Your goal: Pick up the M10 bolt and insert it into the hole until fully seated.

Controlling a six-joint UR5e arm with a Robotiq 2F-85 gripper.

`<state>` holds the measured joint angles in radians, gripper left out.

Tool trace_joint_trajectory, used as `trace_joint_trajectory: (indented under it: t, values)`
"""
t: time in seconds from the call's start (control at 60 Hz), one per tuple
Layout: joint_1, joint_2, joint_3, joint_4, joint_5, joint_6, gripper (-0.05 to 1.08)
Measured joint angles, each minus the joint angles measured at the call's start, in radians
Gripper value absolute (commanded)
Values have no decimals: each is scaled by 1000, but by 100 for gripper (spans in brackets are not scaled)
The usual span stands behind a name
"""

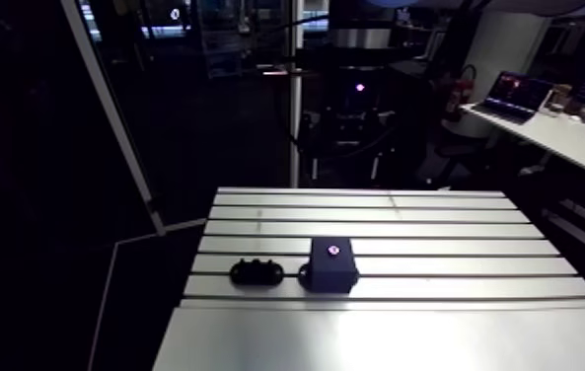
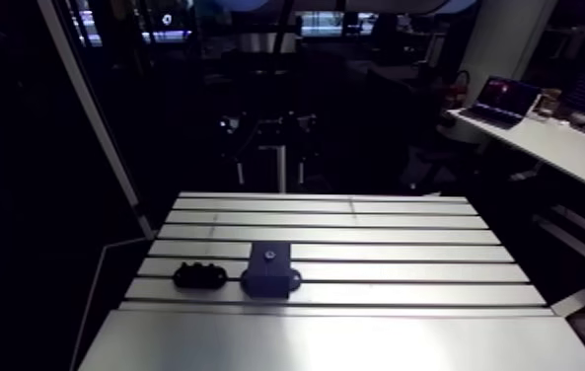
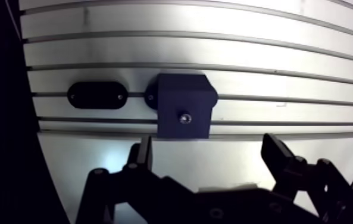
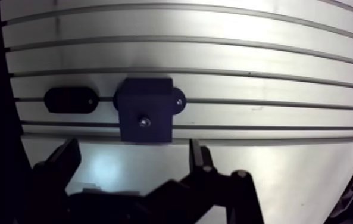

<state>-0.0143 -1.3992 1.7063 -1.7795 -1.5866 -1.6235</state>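
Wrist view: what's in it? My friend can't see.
The open, empty gripper hangs above a slotted aluminium table, a dark blue block ahead of it. A small shiny piece sits at its centre; a black oval plate lies beside the block.

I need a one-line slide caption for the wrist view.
Gripper with open, empty fingers above the slotted table, near a dark block and a black oval plate.

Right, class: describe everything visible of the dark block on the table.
The block is dark, matte and boxy, plastic-looking, standing upright on the slotted aluminium table. A small shiny round spot sits in its top face; bolt head or hole, I cannot tell. Rounded ears stick out at its base on both sides. It sits beside a dark oval plate, not touching it, and ahead of the open, empty tool, which is clear of it.
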Motion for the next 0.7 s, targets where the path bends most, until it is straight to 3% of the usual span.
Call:
trace_joint_trajectory:
  t: [0.35, 0.7]
  values:
    - [-9, -78, -7, 39, 3, 4, 1]
    - [-15, -85, -118, 178, 4, 3, 1]
